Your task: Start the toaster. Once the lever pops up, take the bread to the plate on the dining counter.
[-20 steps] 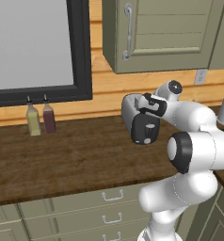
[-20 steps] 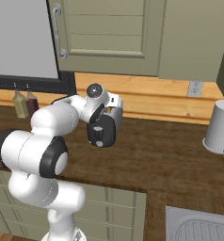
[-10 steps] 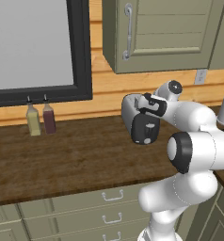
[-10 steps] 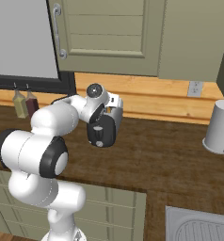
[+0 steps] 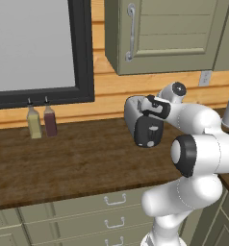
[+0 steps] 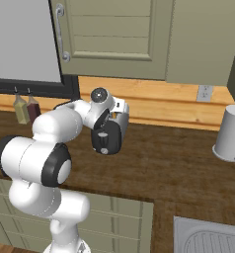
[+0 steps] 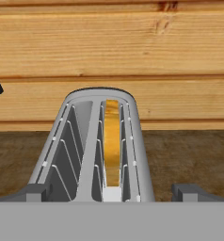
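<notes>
One long worktop [image 5: 63, 168] of dark, streaky wood runs across the scene, with grey-green drawer fronts [image 5: 107, 211] and small metal pulls beneath it. Behind it, the wall is clad in warm, horizontal wooden boards [image 7: 109, 42]. A large grey pane in a thick black frame [image 5: 82, 53] hangs at the left, and a panelled grey-green cupboard door [image 5: 169, 33] with a curved metal handle hangs above the counter.

The robot arm [image 5: 198, 153], smooth white with dark round joints, bends forward over the worktop. The toaster [image 5: 141, 120] stands near the back wall, directly under the hand. It is a rounded silver-white shell with a black end panel facing the base. In the hand view, two long slots with thin wire guides run along its top [image 7: 85, 141]. The bread [image 7: 112, 141], a golden-tan slice seen edge-on, sits upright in the right-hand slot.

The gripper [image 7: 112, 192] hangs just above the near end of the toaster. Its two dark fingertips [image 7: 35, 192] stand fully apart, one on each side of the toaster, and hold nothing.

A pale paper towel roll stands well to the right. A ribbed metal sink [image 6: 208, 239] is set in the near right corner. Two small bottles [image 5: 42, 120], one yellowish and one dark red, stand side by side at the left below the frame.
</notes>
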